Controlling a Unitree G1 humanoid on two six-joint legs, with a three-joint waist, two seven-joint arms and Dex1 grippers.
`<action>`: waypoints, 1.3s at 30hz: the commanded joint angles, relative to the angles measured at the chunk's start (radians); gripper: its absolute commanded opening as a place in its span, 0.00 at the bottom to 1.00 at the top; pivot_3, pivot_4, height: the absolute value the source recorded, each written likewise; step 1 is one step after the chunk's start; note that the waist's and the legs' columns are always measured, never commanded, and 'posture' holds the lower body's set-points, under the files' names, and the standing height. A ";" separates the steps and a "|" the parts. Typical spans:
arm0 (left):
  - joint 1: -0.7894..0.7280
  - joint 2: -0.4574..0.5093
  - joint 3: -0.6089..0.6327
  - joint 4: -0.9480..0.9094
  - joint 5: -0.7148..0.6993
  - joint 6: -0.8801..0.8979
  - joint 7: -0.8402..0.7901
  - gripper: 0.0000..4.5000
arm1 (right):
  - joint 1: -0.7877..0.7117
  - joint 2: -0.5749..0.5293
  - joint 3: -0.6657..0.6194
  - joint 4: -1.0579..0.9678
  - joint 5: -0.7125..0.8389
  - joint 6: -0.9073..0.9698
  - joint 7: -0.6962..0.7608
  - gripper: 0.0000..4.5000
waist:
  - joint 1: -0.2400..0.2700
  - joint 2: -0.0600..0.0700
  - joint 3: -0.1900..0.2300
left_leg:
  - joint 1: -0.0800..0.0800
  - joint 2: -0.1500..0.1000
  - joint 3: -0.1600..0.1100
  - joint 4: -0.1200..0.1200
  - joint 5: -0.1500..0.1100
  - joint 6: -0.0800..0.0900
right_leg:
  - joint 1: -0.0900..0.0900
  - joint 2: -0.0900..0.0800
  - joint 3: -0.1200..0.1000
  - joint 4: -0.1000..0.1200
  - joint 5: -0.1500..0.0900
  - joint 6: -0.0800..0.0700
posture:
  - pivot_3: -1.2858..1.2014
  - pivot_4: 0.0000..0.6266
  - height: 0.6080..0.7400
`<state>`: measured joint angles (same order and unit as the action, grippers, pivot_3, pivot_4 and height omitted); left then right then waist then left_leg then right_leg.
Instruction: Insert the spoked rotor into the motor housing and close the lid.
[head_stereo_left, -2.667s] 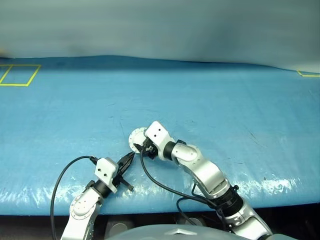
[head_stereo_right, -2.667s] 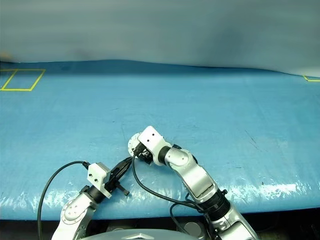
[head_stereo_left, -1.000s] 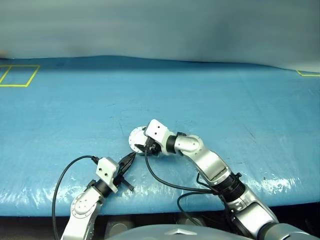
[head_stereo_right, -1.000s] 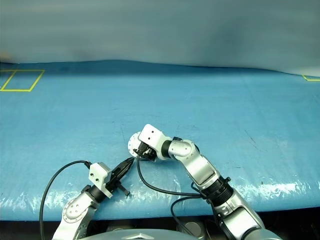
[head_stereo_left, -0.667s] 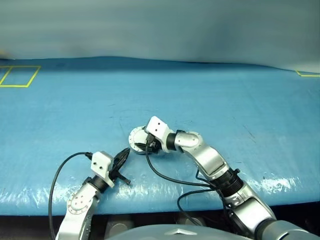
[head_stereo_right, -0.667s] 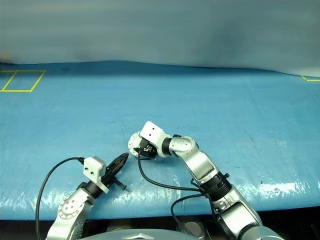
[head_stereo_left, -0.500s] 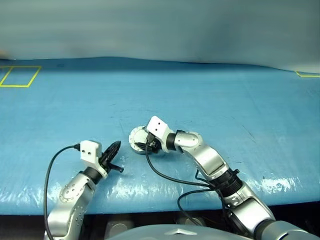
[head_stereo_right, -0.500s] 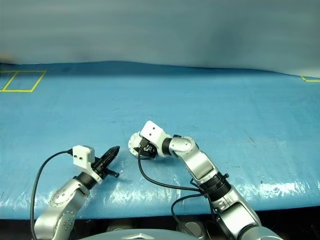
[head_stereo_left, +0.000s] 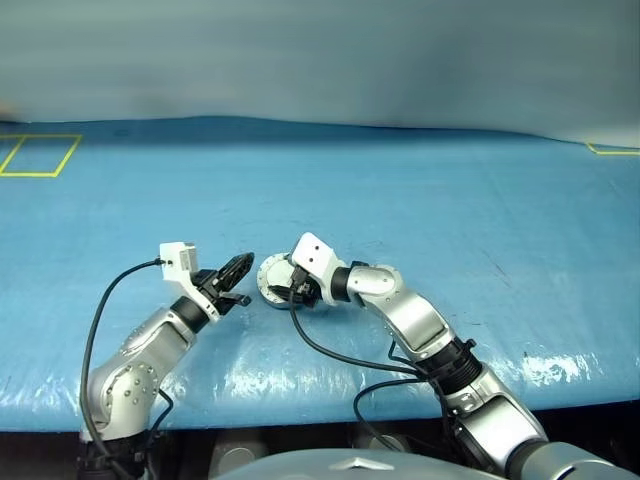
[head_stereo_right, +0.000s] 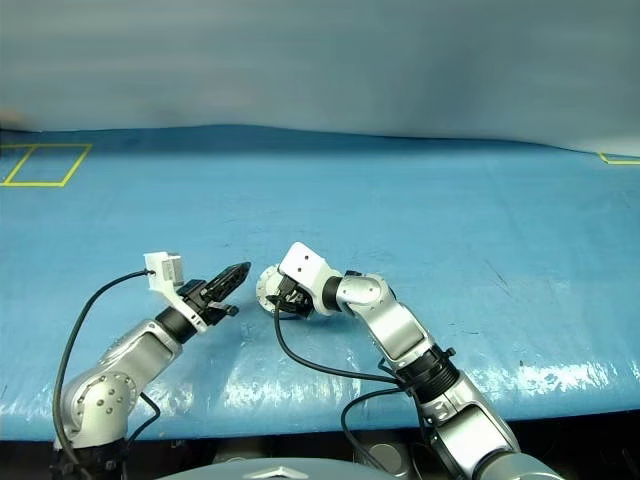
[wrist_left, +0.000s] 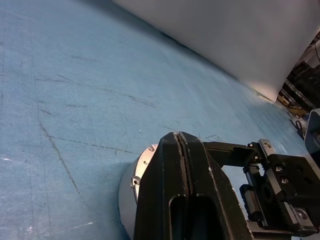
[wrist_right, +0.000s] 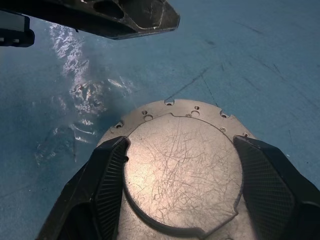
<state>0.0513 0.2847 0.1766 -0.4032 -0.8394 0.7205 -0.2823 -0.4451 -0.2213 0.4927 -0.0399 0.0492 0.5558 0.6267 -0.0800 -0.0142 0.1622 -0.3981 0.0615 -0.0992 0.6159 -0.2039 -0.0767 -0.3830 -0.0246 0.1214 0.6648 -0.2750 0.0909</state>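
On the blue table (head_stereo_left: 420, 200), your right gripper (wrist_right: 182, 192) straddles a round silver assembly, the lid (wrist_right: 182, 172) sitting smooth face up on what appears to be the motor housing (wrist_left: 129, 197), near the table's front edge. Its two black fingers (wrist_right: 107, 175) stand wide, one at each side of the disc; they look to be bracing it, though contact cannot be confirmed. Your left gripper (head_stereo_left: 236, 268) is closed tight on nothing, its tip hanging just beside the assembly and pointing at it. The spoked rotor is presumably already under the lid (that is a judgement, since the lid hides the inside).

The step in hand looks like seating the lid. Keep the right fingers steady so the housing cannot slide on the slick cover, and bring the closed left tip onto the lid's top rather than its rim. Press straight down and gently; a sideways shove could tilt the lid or skate the whole piece away.
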 joint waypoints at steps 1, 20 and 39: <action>-0.031 0.007 -0.033 0.030 0.039 0.024 0.015 0.00 | 0.026 -0.010 0.008 0.058 -0.035 0.036 -0.019 0.68 | 0.000 0.000 0.000 | 0.000 0.000 0.000 0.000 0.000 0.000 | 0.000 0.000 0.000 0.000 0.000 0.000 | 0.52 0.24 1.00; -0.042 0.113 -0.207 0.050 0.223 0.038 -0.115 0.00 | 0.039 -0.003 0.009 0.050 -0.038 0.048 -0.029 0.68 | 0.001 0.000 -0.002 | 0.000 0.000 0.000 -0.002 0.000 -0.001 | 0.000 0.000 0.000 -0.003 0.000 0.000 | 0.52 0.24 1.00; -0.021 0.128 -0.208 0.059 0.307 0.005 -0.148 0.00 | 0.111 -0.046 -0.048 -0.080 0.017 0.086 -0.003 0.68 | 0.018 0.002 -0.008 | 0.000 0.000 0.000 -0.004 -0.002 -0.003 | -0.001 -0.001 0.000 -0.006 -0.001 -0.001 | 0.52 0.24 1.00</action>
<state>0.0097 0.4138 -0.0140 -0.3560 -0.5487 0.7092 -0.4279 -0.3738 -0.2333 0.4618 -0.1170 0.0563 0.5832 0.6097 -0.0622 -0.0127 0.1540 -0.3994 0.0614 -0.0991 0.6116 -0.2066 -0.0799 -0.3838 -0.0257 0.1213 0.6576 -0.2768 0.0900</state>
